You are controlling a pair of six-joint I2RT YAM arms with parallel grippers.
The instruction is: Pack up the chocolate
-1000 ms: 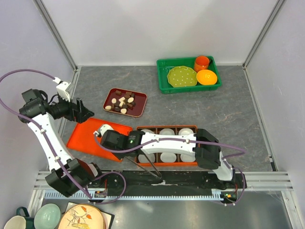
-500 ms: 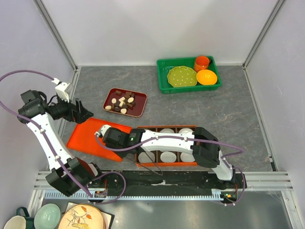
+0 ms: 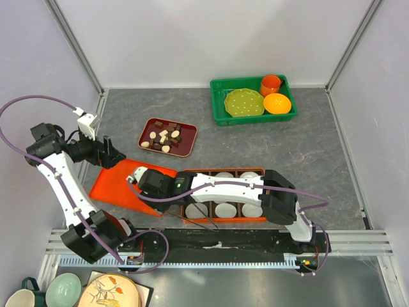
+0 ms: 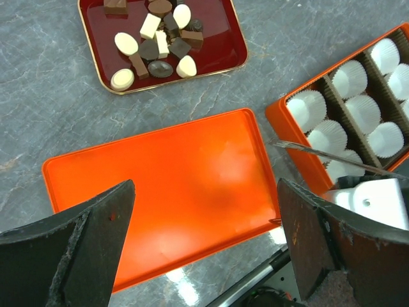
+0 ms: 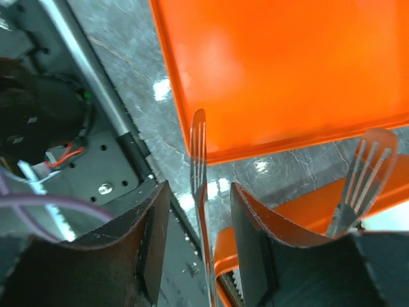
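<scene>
Starting at the orange lid (image 3: 112, 185): paper-cup box (image 4: 291, 144) just right of it, red tray (image 4: 211, 45) beyond it, left gripper (image 4: 204, 192) spread empty above it, right gripper (image 5: 201, 192) opening on tongs (image 5: 199, 147) over its near rim, chocolate (image 4: 156, 38) unpicked on that tray. Could snag the rim with a tine, flipping the lid.

High rear overview; two close downward wrist views, the orange tray (image 4: 179, 185) in both.
</scene>
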